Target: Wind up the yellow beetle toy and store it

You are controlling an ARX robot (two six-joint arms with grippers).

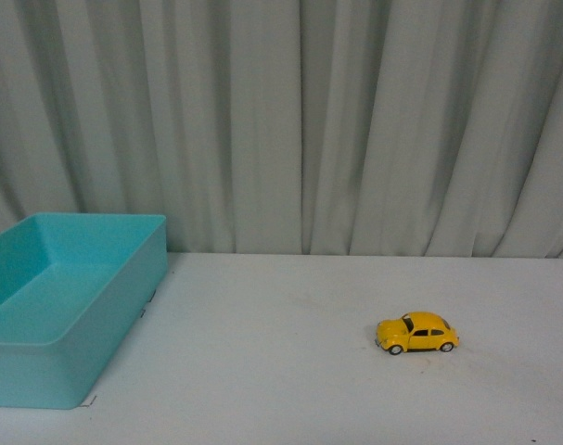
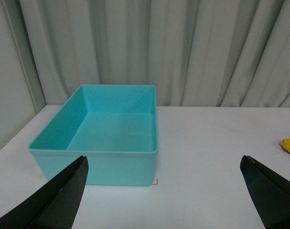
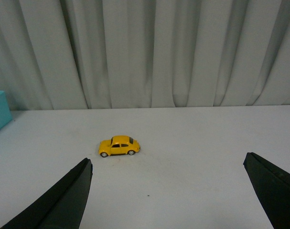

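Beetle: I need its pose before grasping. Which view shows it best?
The right wrist view: the beetle sits whole, side-on, near the picture's middle. The front view shows it whole and side-on too, but off to the right. The left wrist view catches only a yellow tip at the picture's edge.

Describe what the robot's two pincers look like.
The left pincer and the right pincer look alike: each has two matte black, wedge-shaped fingers narrowing to blunt tips. No cables or arm segments show in any view.
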